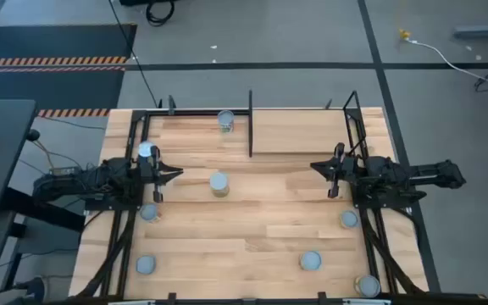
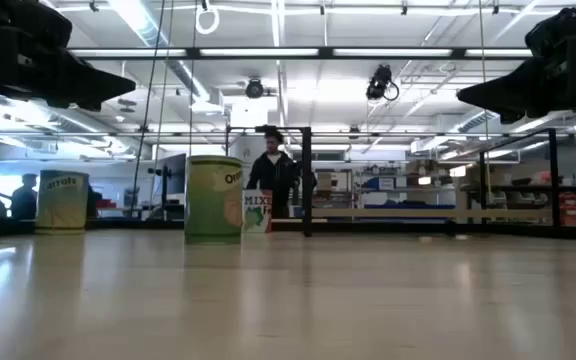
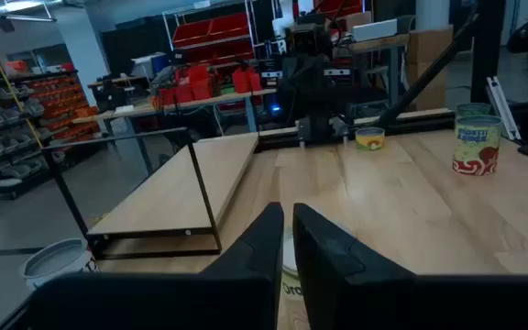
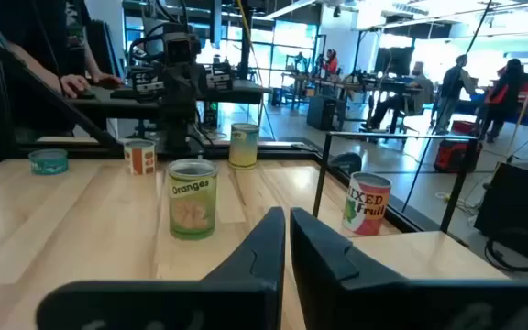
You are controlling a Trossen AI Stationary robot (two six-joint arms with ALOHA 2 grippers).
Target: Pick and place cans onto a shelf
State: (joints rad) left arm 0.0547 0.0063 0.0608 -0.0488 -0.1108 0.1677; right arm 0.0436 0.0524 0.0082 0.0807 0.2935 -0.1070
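- The shelf [image 1: 316, 133] was a smooth pale wooden board inside thin black metal uprights, set at the far edge of the table [image 1: 252, 246]; nothing stood on the board.
- One can [image 1: 225, 120] with a "Mixed Fruit" label stood on the tabletop just beside the shelf's left upright, not on the board.
- The left gripper [image 1: 176, 174] hung over the left side of the table with its fingers [image 3: 264, 247] pressed together, holding nothing.
- A green can [image 1: 219, 183] marked "Oranges" stood just ahead of those fingertips, apart from them; in the left wrist view its label showed only as a sliver between the fingers.
- The right gripper [image 1: 316, 167] hung over the right side, facing the left one, its fingers [image 4: 266, 240] also together and bare.
- The oranges can stood well ahead of the right fingertips, between the two grippers.
- Another can [image 1: 146, 152] sat beside the left wrist and one more [image 1: 149, 212] on its other side; four others [image 1: 311, 260] were scattered on the near half of the table, well apart from both sets of fingers.
- All cans were short metal cylinders with pale silvery lids; the tabletop was striped light planking.
- The near-right corner can [image 1: 367, 285] stood beside the black framing, and its label could not be read.
- A person [image 2: 273, 175] stood beyond the table, partly hidden behind the cans in the low view.
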